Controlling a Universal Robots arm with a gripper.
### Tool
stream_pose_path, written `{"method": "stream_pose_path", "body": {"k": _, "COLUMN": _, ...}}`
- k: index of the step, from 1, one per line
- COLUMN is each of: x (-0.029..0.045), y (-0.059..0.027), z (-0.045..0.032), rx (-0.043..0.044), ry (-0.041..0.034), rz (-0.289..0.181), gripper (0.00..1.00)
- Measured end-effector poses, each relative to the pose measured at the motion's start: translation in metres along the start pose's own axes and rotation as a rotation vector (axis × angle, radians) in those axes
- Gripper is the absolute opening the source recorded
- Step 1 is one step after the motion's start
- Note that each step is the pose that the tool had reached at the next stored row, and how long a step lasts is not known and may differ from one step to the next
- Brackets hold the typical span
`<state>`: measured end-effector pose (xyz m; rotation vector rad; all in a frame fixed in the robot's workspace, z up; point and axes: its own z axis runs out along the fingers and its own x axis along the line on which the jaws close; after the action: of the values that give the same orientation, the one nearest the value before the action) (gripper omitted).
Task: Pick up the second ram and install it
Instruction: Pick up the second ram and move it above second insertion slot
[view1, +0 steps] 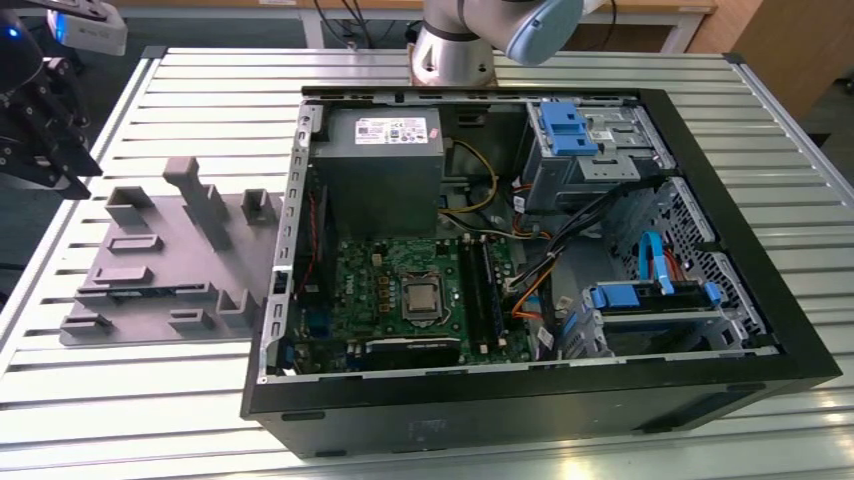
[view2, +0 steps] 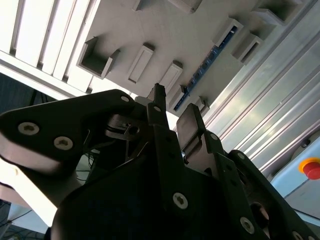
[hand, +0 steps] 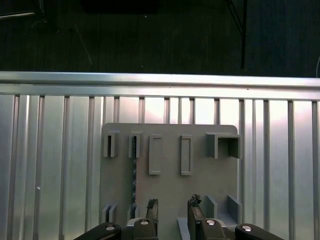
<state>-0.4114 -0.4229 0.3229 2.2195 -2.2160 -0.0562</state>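
Slats of pale aluminium form the desk (hand: 60, 160) in the first wrist view, smooth and shiny, with dark gaps between them. On it lies a grey plastic tray (hand: 170, 150), matt, with square ribs and pockets. The second ram (hand: 134, 175) stands on its edge in one row of pockets, so it looks like a thin dark strip. The tool (hand: 173, 206) hangs above the tray, partly open, with nothing between its two black fingers (hand: 152, 207). The strip lies beside the gap, not under it.

In the second wrist view the ram shows as a bluish board with small chips, well apart from the flat dark finger tips.

In the exterior view the tool is over the desk edge at the exterior view's left, near the tray. The open black case (view1: 534, 400) with the green motherboard (view1: 387, 290) lies just beside the tray.

I judge misalignment the main danger: a finger could land on the thin edge or on a rib. The smooth board may also tilt in a loose grip.
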Motion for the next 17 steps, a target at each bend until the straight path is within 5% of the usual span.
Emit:
{"method": "stream_pose_path", "body": {"k": 13, "x": 0.0001, "y": -0.0001, "z": 0.0055, "rx": 0.0002, "ry": -0.0003, "rz": 0.008, "gripper": 0.37}}
{"method": "stream_pose_path", "body": {"k": 17, "x": 0.0057, "y": 0.0005, "z": 0.0110, "rx": 0.0003, "ry": -0.0002, "rz": 0.008, "gripper": 0.37}}
